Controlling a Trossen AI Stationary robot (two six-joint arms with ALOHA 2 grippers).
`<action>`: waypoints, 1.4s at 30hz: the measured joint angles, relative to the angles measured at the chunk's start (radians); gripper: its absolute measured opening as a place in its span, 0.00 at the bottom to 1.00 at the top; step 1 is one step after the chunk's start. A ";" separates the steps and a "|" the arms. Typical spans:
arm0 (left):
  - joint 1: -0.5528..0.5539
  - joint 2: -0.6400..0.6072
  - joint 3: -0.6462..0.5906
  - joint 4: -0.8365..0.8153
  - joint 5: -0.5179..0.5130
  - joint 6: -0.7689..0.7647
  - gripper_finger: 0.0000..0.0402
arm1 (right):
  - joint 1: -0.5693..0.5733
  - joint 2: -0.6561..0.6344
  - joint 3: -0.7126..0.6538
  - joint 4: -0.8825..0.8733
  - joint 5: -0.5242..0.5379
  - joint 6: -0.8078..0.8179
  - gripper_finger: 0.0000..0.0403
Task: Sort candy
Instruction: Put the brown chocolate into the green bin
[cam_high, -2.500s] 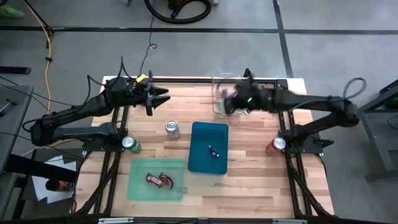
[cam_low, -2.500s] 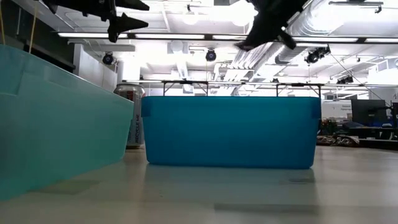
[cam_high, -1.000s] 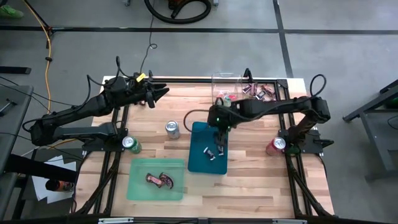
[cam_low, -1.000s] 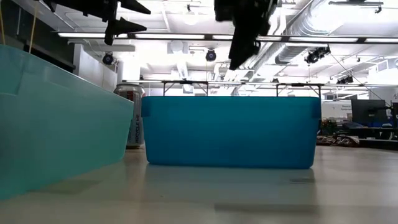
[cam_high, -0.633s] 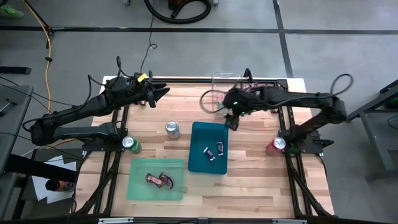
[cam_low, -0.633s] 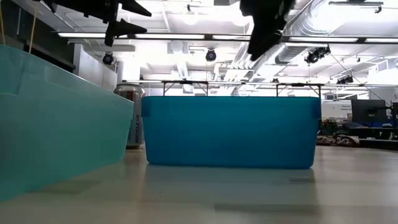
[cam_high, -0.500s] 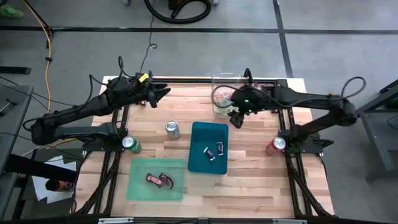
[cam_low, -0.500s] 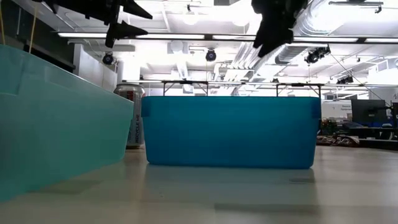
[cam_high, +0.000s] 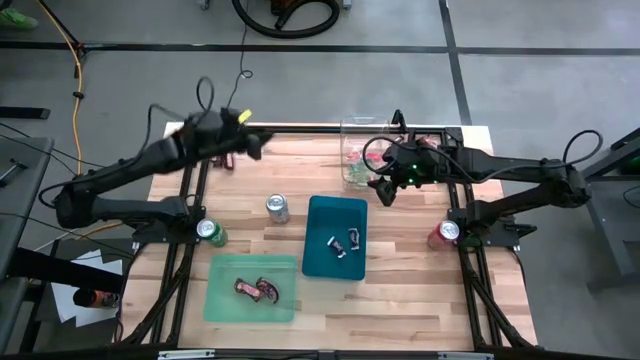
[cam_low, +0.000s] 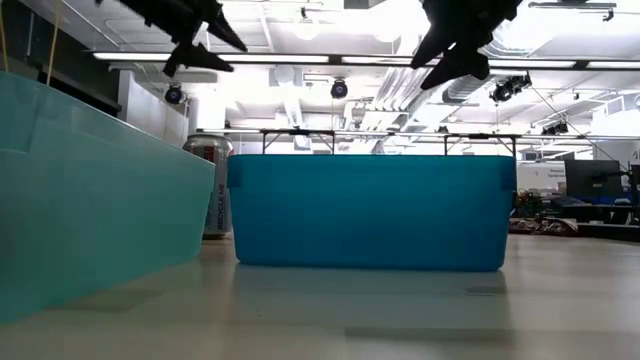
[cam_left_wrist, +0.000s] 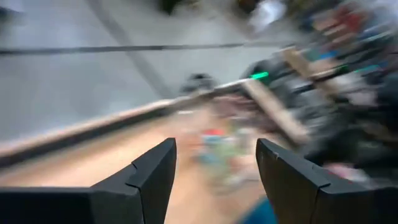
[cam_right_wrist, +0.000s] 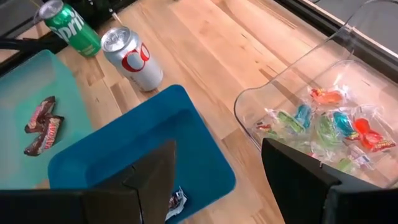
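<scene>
1. Some of the candy is spread over three containers on the worktop (cam_high: 420, 290): bright red, green and blue wrapped sweets (cam_right_wrist: 329, 127) lie in a clear tub (cam_high: 360, 155) at the far edge, two dark and silver wrapped pieces (cam_high: 343, 242) lie in the blue bin (cam_high: 336, 215) at the middle, and red-brown bars (cam_high: 258, 290) lie in the pale green bin (cam_high: 250, 268) at the near left.
2. In the right wrist view the red-brown bars (cam_right_wrist: 42, 124) sit together on the green bin's floor, and one dark wrapped piece (cam_right_wrist: 176, 200) shows in the blue bin (cam_right_wrist: 143, 155).
3. The right claw (cam_high: 383, 190) hangs in the air just beside the clear tub and above the far right corner of the blue bin; its fingers are spread and hold nothing.
4. The left claw (cam_high: 255, 147) hangs over the far left part of the worktop, close to loose red-brown candy, fingers spread and empty.
5. A silver can (cam_high: 277, 208) stands just left of the blue bin, a green can (cam_high: 209, 232) near the left arm's base, and a red can (cam_high: 443, 235) near the right arm's base.
</scene>
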 joint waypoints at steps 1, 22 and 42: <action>0.020 0.029 0.060 -0.088 -0.038 0.040 0.51 | 0.000 0.000 -0.001 -0.001 0.000 -0.001 0.58; 0.305 0.285 -0.209 -0.469 -0.240 -0.308 0.51 | 0.000 0.000 -0.001 -0.012 0.005 0.022 0.58; 0.367 0.431 -0.351 -0.125 -0.213 -0.430 0.51 | 0.000 0.000 -0.001 -0.008 0.043 0.025 0.58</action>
